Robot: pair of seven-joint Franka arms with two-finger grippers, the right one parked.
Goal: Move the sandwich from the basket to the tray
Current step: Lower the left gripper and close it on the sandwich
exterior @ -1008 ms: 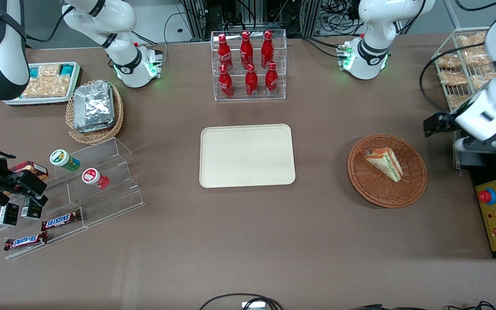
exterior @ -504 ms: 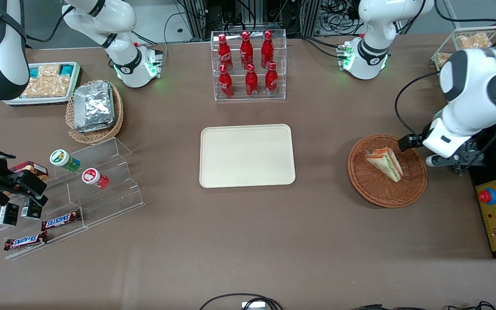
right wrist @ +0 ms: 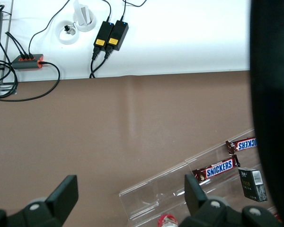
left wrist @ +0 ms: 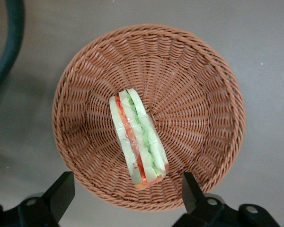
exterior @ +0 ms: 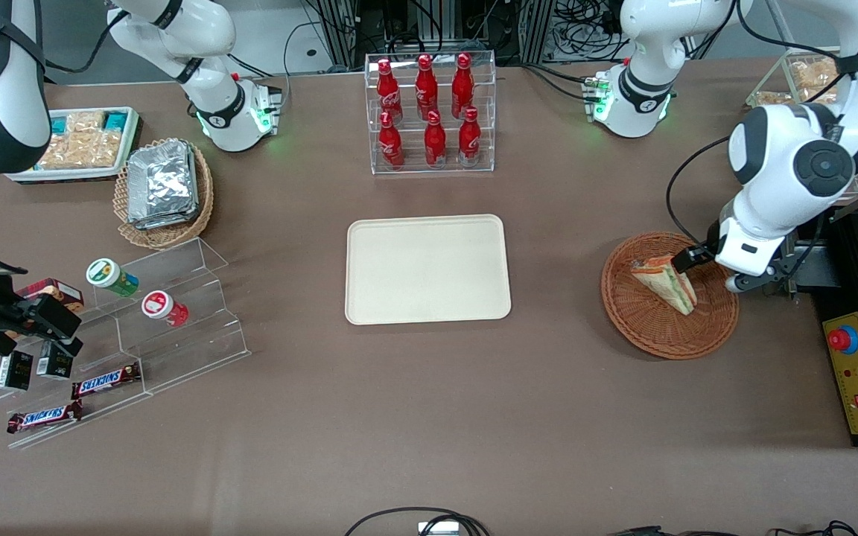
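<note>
The brown counter (exterior: 429, 417) carries everything. The cream tray (exterior: 427, 269) lies flat near its middle, with nothing on it. Farther from the front camera than the tray stands a clear rack of red bottles (exterior: 430, 112).

Toward the working arm's end of the counter sits the round reddish-brown basket (exterior: 645, 327), well apart from the tray. The sandwich (exterior: 666, 283) lies in it, a pale wedge with its layered edge turned up; the wrist view shows the sandwich (left wrist: 138, 140) near the middle of the basket (left wrist: 199, 94), with green, red and orange filling between the bread slices.

The left arm's tool (exterior: 690, 259) hangs over the basket's edge, still high above the sandwich. In the wrist view the tool (left wrist: 125, 194) is spread wide, one finger (left wrist: 61, 191) to each side of the sandwich's end, and neither finger touches the sandwich.

Toward the parked arm's end lie a paler basket of foil packets (exterior: 163, 190), a white tray of snack packs (exterior: 80, 141), and clear stepped shelves (exterior: 176, 313) with two small cups (exterior: 111, 277) and chocolate bars (exterior: 105, 380).
</note>
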